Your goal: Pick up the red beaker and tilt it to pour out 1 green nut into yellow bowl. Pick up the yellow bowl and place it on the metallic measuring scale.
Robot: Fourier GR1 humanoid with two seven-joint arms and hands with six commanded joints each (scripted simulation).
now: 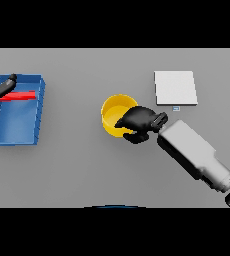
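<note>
The right hand (137, 121) has its fingers curled over the near right rim of the yellow bowl (114, 114), which sits on the grey table (87, 165) about midway across. From that grip, the metallic measuring scale (175, 88) lies up and to the right, toward the far edge, near but apart from the bowl. That is the direction the carry would have to go, I'd judge, and the right arm is plainly the nearer one. Far off at the left edge, the left hand (1, 87) is open and has let go of the red beaker (18, 96) lying flat in the blue tray (17, 125).
</note>
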